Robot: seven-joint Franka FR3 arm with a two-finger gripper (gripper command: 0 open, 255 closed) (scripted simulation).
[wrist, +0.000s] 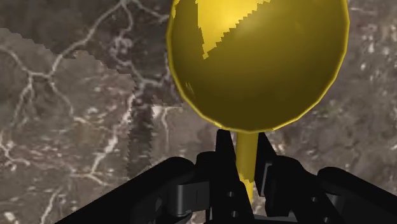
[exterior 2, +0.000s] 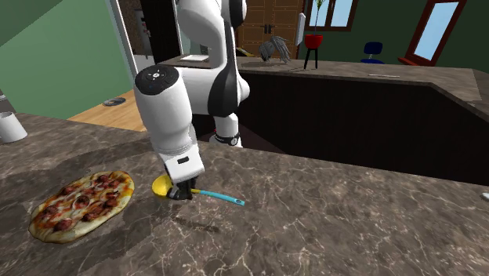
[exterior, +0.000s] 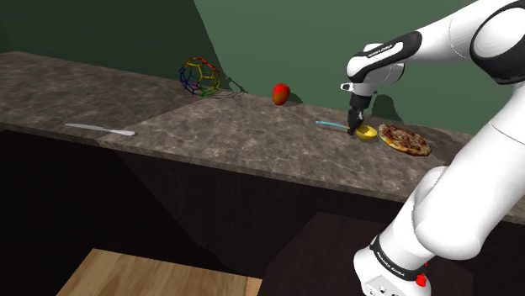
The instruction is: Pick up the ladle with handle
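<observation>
- On the counter (exterior: 252,143), toward the shoulder view's right, lies the ladle (exterior: 366,132): yellow bowl, thin handle turning blue at its far end. A pizza (exterior: 404,140) sits just beside the bowl.
- Jaws are down over the handle right behind the bowl. The wrist view has the yellow neck of the ladle (wrist: 257,63) pinched between them, both sides touching.
- Cannot tell whether the bowl rests on the counter or is just off it.
- Step in hand, as I judge it: the lift.
- The grip sits at the bowl end, so the long handle (exterior 2: 219,196) sticks out to one side. It may droop or swivel in the pinch.
- To do it well: firm squeeze, straight rise, slow, no wrist twist until clear of the counter.
- Risk: sideways drift toward the pizza would nudge it, so go up first.
</observation>
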